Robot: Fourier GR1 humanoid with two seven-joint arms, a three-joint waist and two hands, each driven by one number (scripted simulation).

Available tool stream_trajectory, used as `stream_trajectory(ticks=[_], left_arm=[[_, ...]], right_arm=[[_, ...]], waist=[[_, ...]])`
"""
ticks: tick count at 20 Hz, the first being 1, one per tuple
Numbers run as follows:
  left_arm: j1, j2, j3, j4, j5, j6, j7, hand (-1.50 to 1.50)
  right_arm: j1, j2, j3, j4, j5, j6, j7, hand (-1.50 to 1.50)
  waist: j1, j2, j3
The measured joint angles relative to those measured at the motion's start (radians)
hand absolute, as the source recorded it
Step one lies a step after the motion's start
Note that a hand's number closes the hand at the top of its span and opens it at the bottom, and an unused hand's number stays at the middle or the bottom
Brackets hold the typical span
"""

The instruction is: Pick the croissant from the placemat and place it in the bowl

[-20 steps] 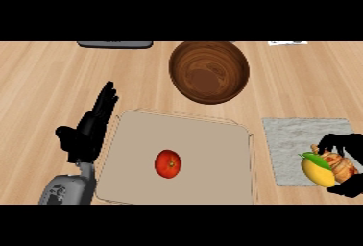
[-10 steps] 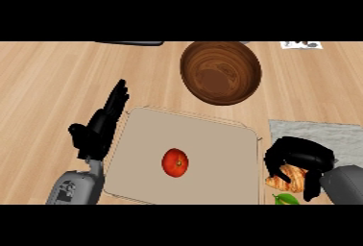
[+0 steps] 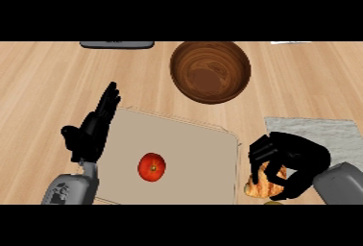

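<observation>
From my station I see the wooden bench (image 3: pixel 42 81) filling the view under both arms. The largest thing on it is the beige mat (image 3: pixel 188 153), lying between the two robot hands, with its left edge under the left one. Next is the dark wooden bowl (image 3: pixel 211 70), which stands well ahead of the right robot hand (image 3: pixel 289 161) and a little to its left, apart from the mat. A grey placemat (image 3: pixel 319 132) lies just beyond and under the right robot hand. The left robot hand (image 3: pixel 92 129) is released, its fingers straight and pointing away from me, resting over the left border of the beige mat.

The right robot hand is clenched around the croissant (image 3: pixel 264 185); the fingers curl over it from above, and the golden pastry shows under them, near the right edge of the beige mat (I cannot tell if it touches the surface or is lifted). A red tomato (image 3: pixel 151 166) sits on the beige mat, to the right of the left robot hand and well to the left of the right one. A dark flat object (image 3: pixel 117 44) lies at the far edge, ahead of the left robot hand.
</observation>
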Motion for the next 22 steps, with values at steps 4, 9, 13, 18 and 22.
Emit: stream_trajectory(ticks=[4,9,13,18,22], left_arm=[[0.017,0.016,0.018,-0.006,0.008,-0.006,-0.006,0.00],[0.025,0.021,0.027,-0.014,0.017,-0.014,-0.008,0.00],[0.007,0.011,0.024,0.002,0.009,-0.007,-0.010,0.00],[0.028,0.007,0.013,-0.026,0.004,-0.012,-0.002,0.00],[0.022,-0.007,0.008,-0.020,-0.008,-0.003,-0.012,0.00]], right_arm=[[-0.033,-0.090,-0.067,-0.150,-0.206,0.046,0.071,1.50],[-0.079,-0.207,-0.171,-0.308,-0.466,0.122,0.258,1.50],[-0.190,-0.240,-0.228,-0.354,-0.677,0.177,0.460,1.50],[-0.365,-0.198,-0.241,-0.307,-0.813,0.174,0.668,1.50],[-0.467,-0.131,-0.236,-0.223,-0.800,0.182,0.753,1.50]], waist=[[-0.017,-0.002,0.002],[-0.022,-0.001,0.003],[-0.015,0.002,0.003],[-0.003,0.004,0.004],[-0.001,0.006,0.004]])
